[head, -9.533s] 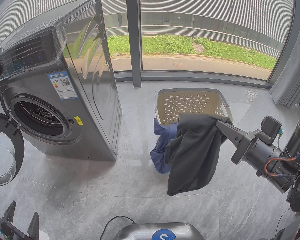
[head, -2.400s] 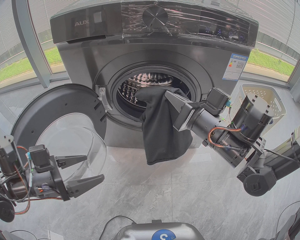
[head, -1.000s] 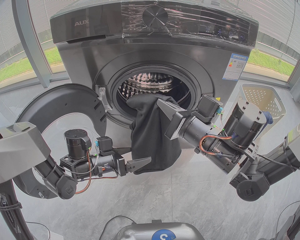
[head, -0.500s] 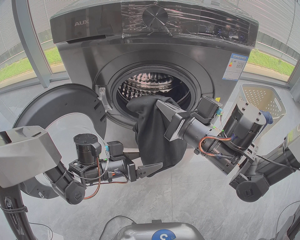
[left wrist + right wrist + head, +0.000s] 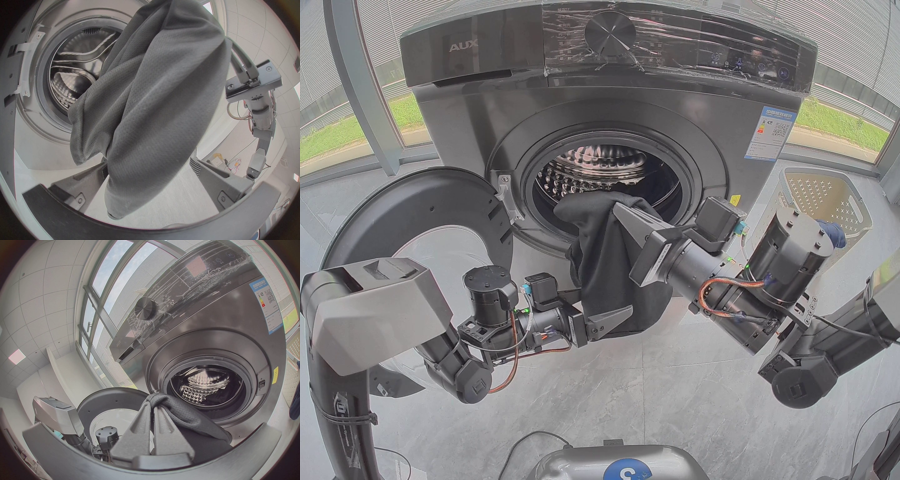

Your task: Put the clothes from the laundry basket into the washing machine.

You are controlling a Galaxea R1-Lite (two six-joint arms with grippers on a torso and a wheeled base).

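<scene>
A black garment [image 5: 612,262] hangs from my right gripper [image 5: 622,212], which is shut on its top edge just in front of the washing machine's [image 5: 487,119] open drum [image 5: 600,164]. In the right wrist view the right gripper [image 5: 152,405] pinches the bunched cloth [image 5: 184,416]. My left gripper [image 5: 615,306] is open at the garment's lower end. In the left wrist view the cloth [image 5: 156,103] hangs down between the left gripper's [image 5: 156,187] spread fingers [image 5: 225,184]. The laundry basket [image 5: 850,206] stands to the right of the machine with a blue garment [image 5: 832,232] at its rim.
The machine's round door [image 5: 419,212] stands swung open to the left, behind my left arm. Grey tiled floor [image 5: 675,400] lies in front of the machine. Windows run behind the machine on both sides.
My left arm has swung in from the left and risen, so its open fingers now straddle the garment's lower end. The right gripper has barely shifted with the garment.
</scene>
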